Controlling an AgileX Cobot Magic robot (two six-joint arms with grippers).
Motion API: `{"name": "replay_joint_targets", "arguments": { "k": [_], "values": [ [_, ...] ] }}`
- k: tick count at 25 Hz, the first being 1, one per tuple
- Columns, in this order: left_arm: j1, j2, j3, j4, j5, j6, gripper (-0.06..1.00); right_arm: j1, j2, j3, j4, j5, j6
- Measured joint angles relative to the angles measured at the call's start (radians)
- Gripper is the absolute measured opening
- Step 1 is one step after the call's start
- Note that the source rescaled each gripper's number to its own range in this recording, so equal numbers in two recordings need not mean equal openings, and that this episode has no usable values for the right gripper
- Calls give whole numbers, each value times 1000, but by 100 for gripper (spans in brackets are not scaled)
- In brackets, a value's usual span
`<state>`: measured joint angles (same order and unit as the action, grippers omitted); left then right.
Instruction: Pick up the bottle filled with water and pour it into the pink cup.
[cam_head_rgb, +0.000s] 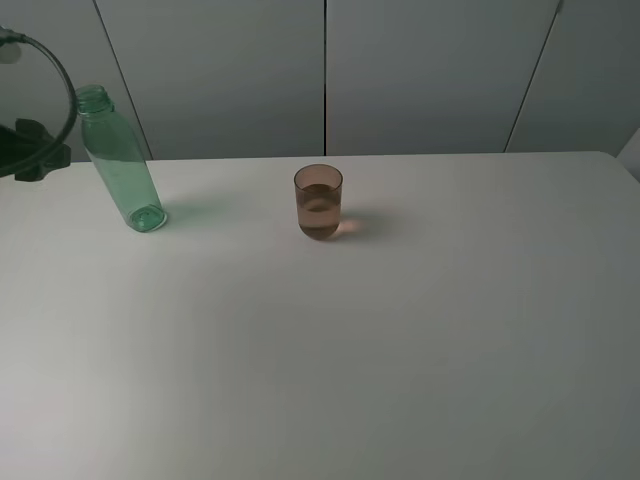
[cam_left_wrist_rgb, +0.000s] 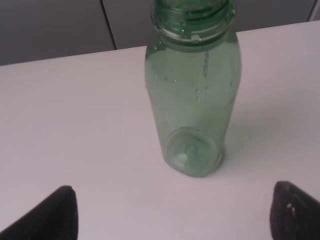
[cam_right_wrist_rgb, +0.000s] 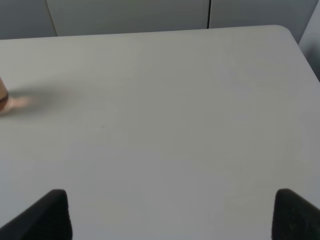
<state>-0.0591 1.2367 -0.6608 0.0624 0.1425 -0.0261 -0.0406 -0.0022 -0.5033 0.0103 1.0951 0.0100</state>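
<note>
The green transparent bottle (cam_head_rgb: 120, 165) stands capless on the white table at the far left. It looks empty, with droplets on its inside wall in the left wrist view (cam_left_wrist_rgb: 192, 100). The pink cup (cam_head_rgb: 318, 203) stands upright near the table's middle back, about half full of liquid. My left gripper (cam_left_wrist_rgb: 172, 220) is open, its two dark fingertips (cam_left_wrist_rgb: 50, 215) apart and short of the bottle, not touching it. My right gripper (cam_right_wrist_rgb: 172, 220) is open and empty over bare table. Only a sliver of the cup (cam_right_wrist_rgb: 2, 95) shows in the right wrist view.
A dark part of the left arm with a looped cable (cam_head_rgb: 35, 150) sits at the left edge left of the bottle. The white table (cam_head_rgb: 400, 350) ends at a grey panelled wall (cam_head_rgb: 420, 70) at the back. Its right back corner (cam_right_wrist_rgb: 287, 32) shows in the right wrist view.
</note>
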Motion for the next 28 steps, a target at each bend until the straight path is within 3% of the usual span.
{"name": "replay_joint_targets", "arguments": {
  "k": [6,9,12,15,22,28],
  "values": [
    [0,-221,-83,-13,420,2,100,0,0,0,0,0,0],
    [0,-339,-88,-40,536,36,100,0,0,0,0,0,0],
    [0,-480,-57,-109,617,141,100,0,0,0,0,0,0],
    [0,-623,-22,-157,676,173,100,0,0,0,0,0,0],
    [0,-929,56,-179,871,147,100,0,0,0,0,0,0],
    [0,-1103,122,-174,891,141,100,0,0,0,0,0,0]
  ]
}}
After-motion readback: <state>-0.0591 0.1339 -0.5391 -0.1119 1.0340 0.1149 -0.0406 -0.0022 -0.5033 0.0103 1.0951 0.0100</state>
